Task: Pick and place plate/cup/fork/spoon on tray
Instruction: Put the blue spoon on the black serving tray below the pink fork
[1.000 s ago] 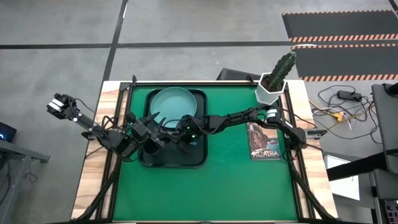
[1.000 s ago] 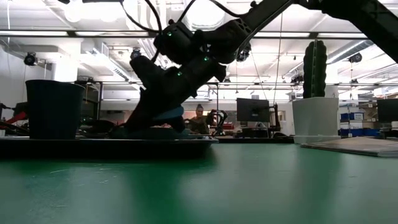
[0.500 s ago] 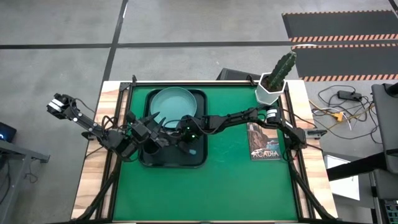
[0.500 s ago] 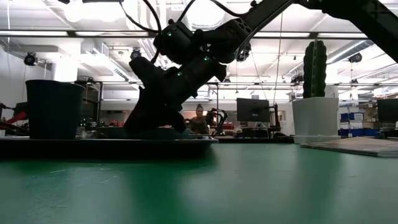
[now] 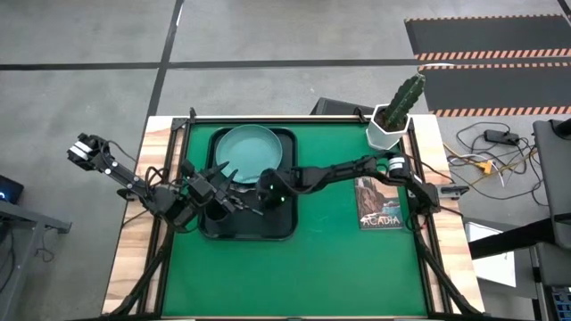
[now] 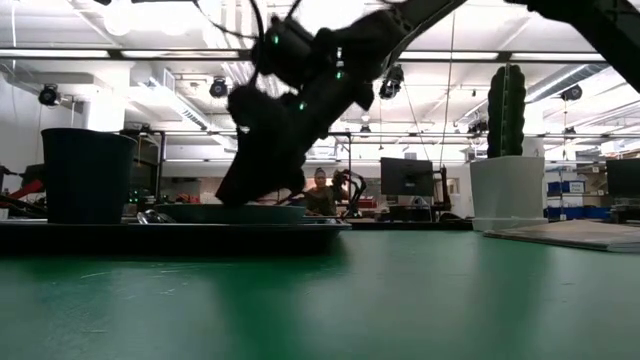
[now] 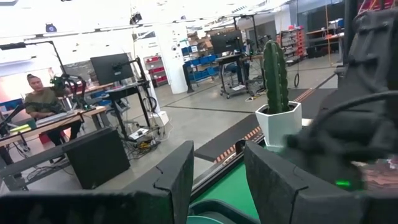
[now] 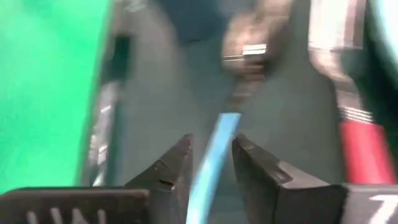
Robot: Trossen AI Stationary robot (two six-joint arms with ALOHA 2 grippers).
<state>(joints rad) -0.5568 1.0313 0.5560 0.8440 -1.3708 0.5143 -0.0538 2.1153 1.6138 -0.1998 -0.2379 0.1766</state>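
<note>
I see teal-green plate (image 5: 250, 147) on black tray (image 5: 290, 227), green mat (image 5: 339, 267), light-blue spoon (image 8: 211, 158) handle, red fork (image 8: 360, 155) handle, white pot (image 5: 385, 134), green cactus (image 5: 406, 96).

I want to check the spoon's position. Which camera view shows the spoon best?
The right wrist view: the spoon's light blue handle lies between the right gripper's fingers, over the dark tray. In the high view the arms partly cover it; the low view shows only its metal end, and the left wrist view does not show it.

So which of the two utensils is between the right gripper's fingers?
The spoon: its light blue handle runs between the right gripper fingers. The red-handled fork lies beside them.
</note>
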